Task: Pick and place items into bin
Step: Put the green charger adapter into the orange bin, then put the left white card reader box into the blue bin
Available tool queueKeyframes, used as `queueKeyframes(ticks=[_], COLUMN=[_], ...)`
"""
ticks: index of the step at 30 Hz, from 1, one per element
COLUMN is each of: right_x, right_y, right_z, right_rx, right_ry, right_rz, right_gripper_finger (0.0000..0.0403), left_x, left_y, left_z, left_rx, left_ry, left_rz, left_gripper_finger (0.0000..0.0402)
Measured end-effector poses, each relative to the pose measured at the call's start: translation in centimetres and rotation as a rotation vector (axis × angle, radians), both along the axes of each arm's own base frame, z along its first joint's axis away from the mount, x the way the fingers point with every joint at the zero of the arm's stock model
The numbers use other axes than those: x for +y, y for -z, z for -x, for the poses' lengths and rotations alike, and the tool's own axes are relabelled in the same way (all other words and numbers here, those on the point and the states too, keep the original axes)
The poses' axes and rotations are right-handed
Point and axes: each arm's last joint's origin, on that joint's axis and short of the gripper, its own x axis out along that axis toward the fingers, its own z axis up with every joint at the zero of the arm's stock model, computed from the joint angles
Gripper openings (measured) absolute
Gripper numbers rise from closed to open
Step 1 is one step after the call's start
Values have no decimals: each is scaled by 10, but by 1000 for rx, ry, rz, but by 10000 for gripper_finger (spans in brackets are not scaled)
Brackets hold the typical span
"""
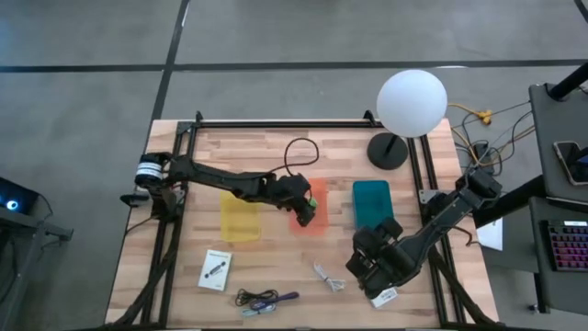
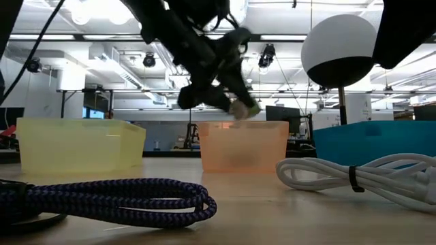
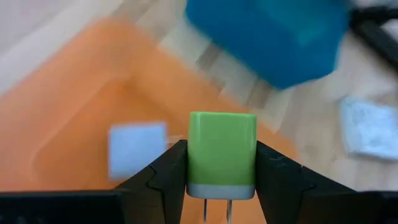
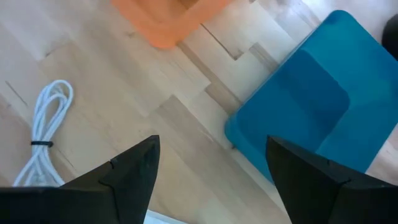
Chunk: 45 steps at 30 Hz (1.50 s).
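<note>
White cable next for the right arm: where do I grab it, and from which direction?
Take the white cable at its banded middle, where the strands are tied together. It lies flat on the table, so come straight down with the open right gripper, fingers either side of the bundle.

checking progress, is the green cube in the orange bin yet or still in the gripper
Still gripped: the left gripper clamps the green cube above the orange bin.

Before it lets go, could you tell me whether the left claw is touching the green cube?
Touching. The left wrist view shows the left claw shut on the green cube, a finger pressed against each side.
</note>
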Motion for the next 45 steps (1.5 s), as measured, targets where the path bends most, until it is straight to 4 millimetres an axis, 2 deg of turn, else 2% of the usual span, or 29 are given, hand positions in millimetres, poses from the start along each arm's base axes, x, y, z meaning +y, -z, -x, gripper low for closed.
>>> queueKeyframes(ticks=[6, 12, 16, 20, 25, 28, 32, 35, 38, 41, 45], right_x=[0, -2, -2, 0, 9, 11, 3, -3, -2, -1, -9], right_y=[1, 4, 5, 6, 6, 6, 6, 6, 7, 6, 11], right_z=[0, 0, 0, -3, -14, -21, -28, -35, -47, -61, -81], right_rx=[-1, 8, 5, -3, -26, -52, -62, -85, -129, -200, -279], right_ry=[3, 3, 3, -49, -269, -351, -330, -294, -380, -462, -434], right_rz=[-1, 7, 4, -6, -11, -12, -13, -35, -114, -169, -197], right_gripper_finger=[276, 276, 276, 276, 276, 276, 276, 276, 276, 276, 276], left_x=[-5, -10, -19, -34, -78, -100, -125, -148, -171, -187, -198], left_y=[3, -2, -10, -27, -50, -57, -61, -57, -53, -46, -38], left_z=[3, 11, 13, 22, 58, 84, 121, 148, 172, 193, 214], left_rx=[47, 91, 67, 38, 100, 181, 296, 356, 397, 459, 555], left_ry=[70, 85, 130, 248, 405, 416, 231, 95, 7, -93, -220], left_rz=[-60, -56, -75, -167, -344, -333, -115, -15, 46, 87, 116], left_gripper_finger=[157, 210, 233, 234, 213, 205, 203, 203, 200, 183, 140])
